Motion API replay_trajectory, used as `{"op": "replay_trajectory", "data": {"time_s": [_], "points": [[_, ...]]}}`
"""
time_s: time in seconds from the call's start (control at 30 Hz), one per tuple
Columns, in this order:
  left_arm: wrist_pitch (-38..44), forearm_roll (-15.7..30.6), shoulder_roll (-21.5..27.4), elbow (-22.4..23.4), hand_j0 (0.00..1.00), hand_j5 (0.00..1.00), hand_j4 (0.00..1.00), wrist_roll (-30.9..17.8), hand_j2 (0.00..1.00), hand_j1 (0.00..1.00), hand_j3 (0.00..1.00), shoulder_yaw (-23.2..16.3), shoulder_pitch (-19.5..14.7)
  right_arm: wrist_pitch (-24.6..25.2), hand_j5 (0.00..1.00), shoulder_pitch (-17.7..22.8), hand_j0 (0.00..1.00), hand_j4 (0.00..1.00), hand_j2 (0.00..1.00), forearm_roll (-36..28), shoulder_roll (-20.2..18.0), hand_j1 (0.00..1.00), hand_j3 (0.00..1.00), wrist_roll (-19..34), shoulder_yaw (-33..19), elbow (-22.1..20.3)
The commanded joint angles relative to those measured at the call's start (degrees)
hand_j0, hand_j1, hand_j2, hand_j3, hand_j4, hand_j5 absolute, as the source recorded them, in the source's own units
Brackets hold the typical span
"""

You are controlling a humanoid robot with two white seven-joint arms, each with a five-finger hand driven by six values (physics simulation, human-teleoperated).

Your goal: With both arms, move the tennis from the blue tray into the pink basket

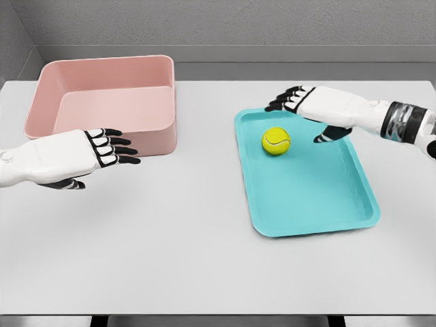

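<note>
White table point(204, 259) carries pink basket point(102, 102) (left) and blue tray point(313, 197).

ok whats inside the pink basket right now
Nothing visible: the basket shows only a bare floor. Its near wall hides a strip of that floor. The ball sits on the tray.

White table point(204, 272), grey wall point(238, 24)

No readable text, labels, brands or numbers on anything in view.
</note>
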Motion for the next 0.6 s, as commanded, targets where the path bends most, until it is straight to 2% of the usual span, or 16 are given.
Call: {"op": "replay_trajectory", "data": {"time_s": [0.0, 0.23, 0.37, 0.43, 0.57], "points": [[0.06, 0.35, 0.06, 0.00, 1.00, 1.00, 1.00, 0.03, 1.00, 1.00, 1.00, 0.04, -0.09, -0.19, 1.00, -0.18, 1.00, 1.00, 1.00, -0.13, 1.96, 1.00, 1.00, 2.97, 1.20, 3.14], [0.06, 0.35, 0.15, 0.00, 1.00, 1.00, 1.00, 0.03, 1.00, 1.00, 1.00, 0.04, 0.00, -0.19, 0.99, -2.90, 0.99, 0.99, 0.99, -0.04, 4.25, 0.99, 0.99, 5.43, 5.42, 4.90], [0.06, 0.35, 0.15, 0.00, 1.00, 1.00, 1.00, 0.03, 1.00, 1.00, 1.00, 0.04, -0.09, -0.19, 0.99, -4.13, 0.99, 0.99, 0.99, 0.13, 6.62, 0.99, 0.99, 5.52, 6.92, 7.98], [0.06, 0.35, 0.15, 0.00, 1.00, 1.00, 1.00, 0.03, 1.00, 1.00, 1.00, 0.04, -0.09, -1.24, 0.99, -4.75, 0.99, 0.99, 0.99, 0.22, 8.29, 0.99, 0.99, 5.52, 7.09, 11.05], [0.06, 0.35, 0.06, 0.09, 1.00, 1.00, 1.00, 0.03, 1.00, 1.00, 1.00, 0.04, -0.09, -1.24, 0.98, -4.84, 0.98, 0.98, 0.98, 0.40, 8.73, 0.98, 0.98, 5.52, 7.09, 12.72]]}}
